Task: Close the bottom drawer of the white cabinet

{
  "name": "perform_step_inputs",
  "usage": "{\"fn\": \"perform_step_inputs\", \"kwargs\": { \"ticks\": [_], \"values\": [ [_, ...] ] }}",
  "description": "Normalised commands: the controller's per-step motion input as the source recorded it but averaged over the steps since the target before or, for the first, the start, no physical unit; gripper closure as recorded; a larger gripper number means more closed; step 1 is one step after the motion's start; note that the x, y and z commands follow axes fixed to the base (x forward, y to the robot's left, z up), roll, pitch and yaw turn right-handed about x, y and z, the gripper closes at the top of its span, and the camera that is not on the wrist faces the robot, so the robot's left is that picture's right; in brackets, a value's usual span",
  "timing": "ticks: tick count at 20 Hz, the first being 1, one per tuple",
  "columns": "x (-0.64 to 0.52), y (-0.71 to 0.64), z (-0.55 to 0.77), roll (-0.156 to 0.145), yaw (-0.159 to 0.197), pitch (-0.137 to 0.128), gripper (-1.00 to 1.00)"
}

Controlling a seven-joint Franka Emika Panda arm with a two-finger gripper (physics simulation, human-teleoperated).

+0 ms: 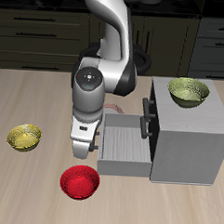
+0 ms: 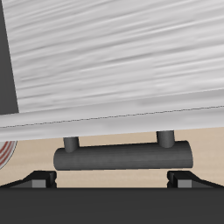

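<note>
The white cabinet (image 1: 189, 136) stands on the table beside the arm. Its bottom drawer (image 1: 126, 150) is pulled out, a shallow light-grey tray. My gripper (image 1: 85, 150) hangs at the drawer's outer front end, close to it. In the wrist view the drawer's inside floor (image 2: 114, 70) fills most of the frame, and its small dark bar handle (image 2: 122, 157) lies just ahead of my gripper (image 2: 114, 179). The fingertips (image 2: 39, 178) stand wide apart, near the handle's two ends. The jaws are open and hold nothing.
A red bowl (image 1: 80, 181) sits on the table just in front of my gripper. A yellow bowl (image 1: 24, 136) lies farther out to the side. A yellow-green bowl (image 1: 188, 91) rests on top of the cabinet. Dark kitchen cupboards (image 1: 35, 26) line the back.
</note>
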Motion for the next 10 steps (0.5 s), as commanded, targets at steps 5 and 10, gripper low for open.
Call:
{"fn": "perform_step_inputs", "kwargs": {
  "ticks": [5,10],
  "values": [
    [0.05,0.16,0.26,0.032,0.005,-0.069,-1.00],
    [0.08,0.13,0.22,0.032,-0.012,-0.051,-1.00]
  ]
}}
